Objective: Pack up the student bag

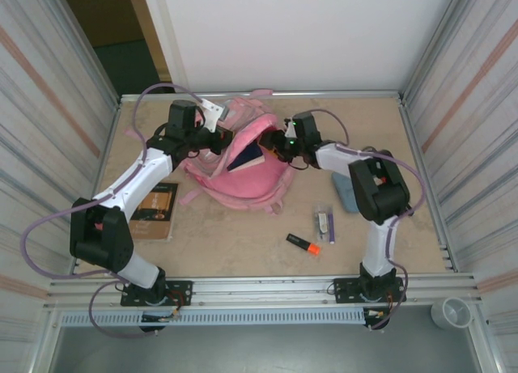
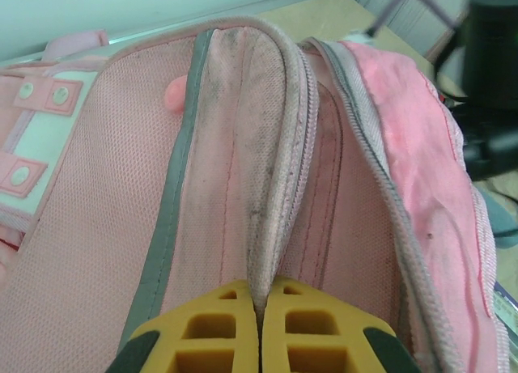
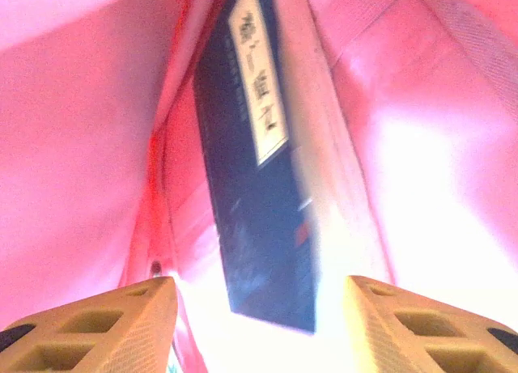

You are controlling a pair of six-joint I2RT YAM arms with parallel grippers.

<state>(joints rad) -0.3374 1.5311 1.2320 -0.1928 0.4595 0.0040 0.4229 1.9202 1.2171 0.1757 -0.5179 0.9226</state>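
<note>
The student bag [image 1: 241, 179] is big and pink. It lies on the tabletop [image 1: 243, 243] in the upper middle of the top picture, between my two arms. Its mouth is open, and a blue book [image 1: 243, 158] shows inside it.

In my right wrist picture the blue book [image 3: 259, 187] stands in the middle, with the pink bag all around it. My right jaws are open. One yellow finger [image 3: 121, 324] is at the lower left and the other is at the lower right. The book is between them and touches neither.

My left jaws are closed tight. They pinch a fold of the bag's edge [image 2: 259, 187] at the bottom middle of my left wrist picture.

In the top picture a brown book [image 1: 155, 211] lies flat at the lower left of the bag. At the lower right lie an orange marker [image 1: 303, 244] and a small purple and white thing [image 1: 326, 224]. A blue thing [image 1: 346, 197] lies just beside my right arm.
</note>
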